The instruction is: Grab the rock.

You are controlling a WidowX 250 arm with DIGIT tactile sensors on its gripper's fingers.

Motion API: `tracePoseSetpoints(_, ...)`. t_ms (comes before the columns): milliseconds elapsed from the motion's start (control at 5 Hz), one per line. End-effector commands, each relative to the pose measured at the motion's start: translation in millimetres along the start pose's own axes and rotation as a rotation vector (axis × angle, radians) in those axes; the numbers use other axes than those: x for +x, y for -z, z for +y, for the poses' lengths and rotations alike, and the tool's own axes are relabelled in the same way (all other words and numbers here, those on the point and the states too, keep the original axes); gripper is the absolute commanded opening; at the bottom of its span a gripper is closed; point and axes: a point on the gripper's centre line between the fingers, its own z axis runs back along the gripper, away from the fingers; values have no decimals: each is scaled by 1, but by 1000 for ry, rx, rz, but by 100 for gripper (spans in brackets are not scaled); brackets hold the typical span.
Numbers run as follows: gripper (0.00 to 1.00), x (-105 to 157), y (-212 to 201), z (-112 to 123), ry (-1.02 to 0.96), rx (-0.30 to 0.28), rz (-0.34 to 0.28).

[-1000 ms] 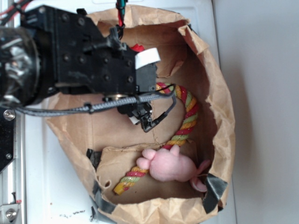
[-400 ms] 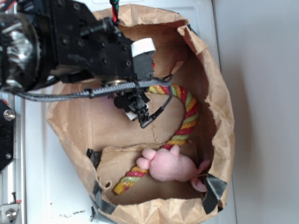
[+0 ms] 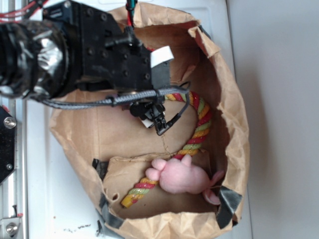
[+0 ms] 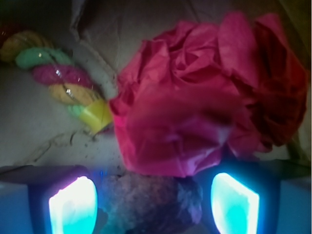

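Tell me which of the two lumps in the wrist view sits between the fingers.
The rock, the small dark rough-speckled chunk at the bottom edge, lies between the glowing fingers. The crumpled red paper ball is bigger and lies beyond them.

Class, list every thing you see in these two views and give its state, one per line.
Claw: open, straddling the rock.
Rock: lying between the claw's pads, ungrasped.
Red paper ball: crumpled, just beyond the rock.
Rope: curved, lying in the bag.
Pink plush: lying on the rope.
Bag: open.

Exterior looks down from overhead; wrist sits close, blurry; both share rope [image 3: 199,119] [image 4: 53,78].
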Motion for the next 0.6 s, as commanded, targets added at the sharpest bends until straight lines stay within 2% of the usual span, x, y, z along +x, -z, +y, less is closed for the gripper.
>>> tracePoseSetpoints(0, 100, -12, -1, -8, 20, -10, -31)
tracePoseSetpoints(200, 0, -13, -2, -6, 11, -20, -30)
tracePoseSetpoints(400, 0, -10, -10, -4, 7, -40, -25)
